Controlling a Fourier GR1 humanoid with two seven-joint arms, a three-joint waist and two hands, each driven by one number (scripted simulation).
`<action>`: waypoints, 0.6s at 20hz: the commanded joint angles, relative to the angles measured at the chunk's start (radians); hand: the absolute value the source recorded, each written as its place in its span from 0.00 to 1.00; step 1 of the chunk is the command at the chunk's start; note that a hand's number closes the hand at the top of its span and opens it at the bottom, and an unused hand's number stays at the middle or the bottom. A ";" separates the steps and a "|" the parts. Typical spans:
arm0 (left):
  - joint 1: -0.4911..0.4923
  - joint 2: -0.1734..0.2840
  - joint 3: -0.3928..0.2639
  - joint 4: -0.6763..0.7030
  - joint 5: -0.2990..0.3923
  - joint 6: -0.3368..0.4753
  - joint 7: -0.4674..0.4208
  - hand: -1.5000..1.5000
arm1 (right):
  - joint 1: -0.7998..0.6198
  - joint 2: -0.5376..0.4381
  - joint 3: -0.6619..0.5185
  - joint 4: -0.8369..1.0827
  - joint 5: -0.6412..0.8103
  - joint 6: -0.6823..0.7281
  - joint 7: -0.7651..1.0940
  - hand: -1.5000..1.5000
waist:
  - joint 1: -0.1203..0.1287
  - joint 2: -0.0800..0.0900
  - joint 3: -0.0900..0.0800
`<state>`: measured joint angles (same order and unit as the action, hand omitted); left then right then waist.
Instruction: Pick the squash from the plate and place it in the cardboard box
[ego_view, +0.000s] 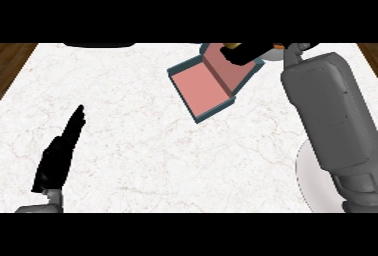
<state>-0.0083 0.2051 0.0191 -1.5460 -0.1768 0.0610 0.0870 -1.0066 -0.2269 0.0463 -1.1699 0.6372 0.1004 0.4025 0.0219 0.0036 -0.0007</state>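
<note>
The cardboard box (203, 86), salmon-pink inside with dark teal edges, lies tilted at the counter's far middle-right. My right hand (249, 52) is over the box's far corner, its black fingers curled round the squash (233, 46). Only a small yellow-orange tip of the squash shows. The white plate (304, 176) sits at the lower right, mostly hidden under my right forearm (328, 110). My left hand (62, 150) rests at the lower left, fingers straight and pointing away from me, holding nothing.
The white marble counter (133, 100) spreads wide between the left hand and the box. Brown wood shows past its far corners. A dark rounded shape (100, 45) sits at the far edge, upper left.
</note>
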 joint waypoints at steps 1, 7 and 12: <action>0.006 -0.015 -0.006 -0.008 -0.001 0.001 -0.002 0.50 | -0.104 0.047 -0.017 0.254 0.029 -0.061 -0.073 1.00 | 0.013 0.006 0.000; -0.038 0.008 0.011 -0.013 0.000 -0.017 0.053 0.50 | -0.199 0.121 -0.038 0.537 0.073 -0.163 -0.117 1.00 | 0.021 0.009 0.000; -0.018 0.003 0.008 -0.001 -0.002 -0.023 -0.007 0.50 | -0.255 0.160 -0.093 0.707 0.066 -0.229 -0.094 0.00 | 0.026 0.012 0.000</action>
<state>-0.0224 0.1938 0.0144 -1.5573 -0.1868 0.0550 0.1003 -1.2008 -0.1086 -0.0050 -0.5923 0.7108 -0.0810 0.2849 0.0443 0.0139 -0.0003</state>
